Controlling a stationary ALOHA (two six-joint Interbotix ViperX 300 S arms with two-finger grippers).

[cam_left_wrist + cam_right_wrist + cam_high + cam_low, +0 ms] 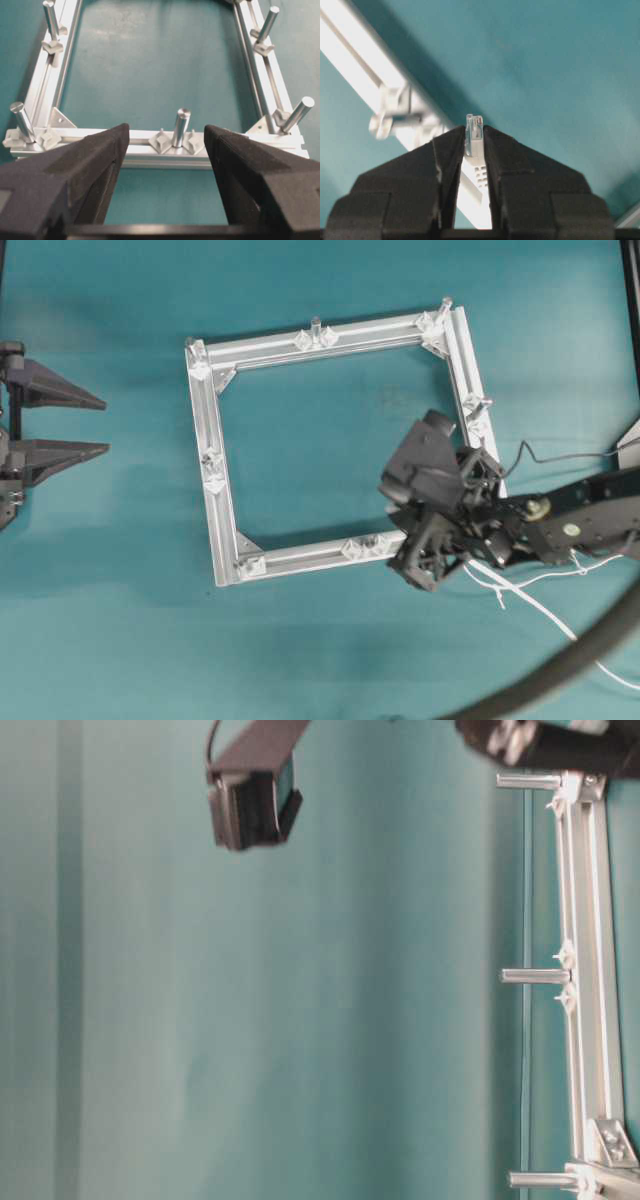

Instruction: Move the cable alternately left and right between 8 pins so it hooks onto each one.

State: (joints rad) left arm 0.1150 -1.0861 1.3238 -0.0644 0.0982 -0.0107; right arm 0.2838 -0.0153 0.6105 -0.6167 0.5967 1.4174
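Cable [474, 150] sits clamped by its plug between my right fingers [451, 155] at the frame's [205, 450] four o'clock, ready for threading the pins [181, 125], while my left fingers [100, 165] wait spread apart at nine.

Overhead looks straight down, table-level sideways and near, 2 wrist views close, all sharing frame [335, 450].

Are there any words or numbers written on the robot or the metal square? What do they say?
None: no view shows any readable word, number or label.
The frame, its pins and the teal table are plain.
The cable in the right gripper has no print.
The left gripper is bare black.
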